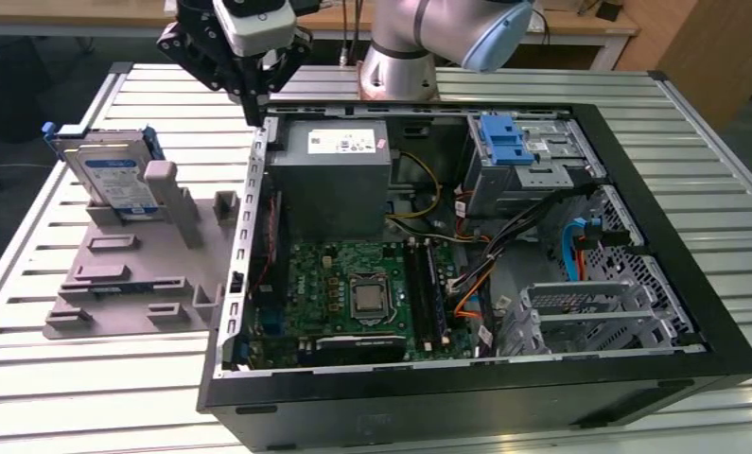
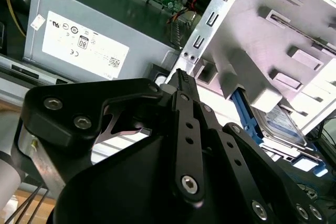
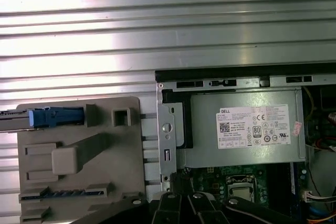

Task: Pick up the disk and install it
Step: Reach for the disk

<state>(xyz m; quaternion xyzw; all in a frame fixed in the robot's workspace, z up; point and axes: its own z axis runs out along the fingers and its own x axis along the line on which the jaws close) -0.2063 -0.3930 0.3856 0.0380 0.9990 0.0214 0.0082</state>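
Observation:
The disk [image 1: 108, 178] is a silver drive with a white-and-blue label in a blue carrier. It stands upright on edge in the grey fixture [image 1: 136, 284] at the exterior view's left. In the first wrist view the disk [image 3: 44, 117] shows edge-on, and in the second wrist view the disk [image 2: 278, 125] shows past the fixture. My gripper [image 1: 252, 102] hangs above the back left corner of the open computer case [image 1: 477, 397], to the right of the disk and apart from it. The black fingertips [image 2: 181, 77] meet at a point with nothing between them.
Inside the case lie the grey power supply [image 1: 338, 180], the green motherboard [image 1: 350, 293], loose cables and a blue-latched drive cage [image 1: 508, 142]. A metal bay [image 1: 590, 312] sits at the case's front right. The slatted metal table [image 1: 85, 388] carries everything.

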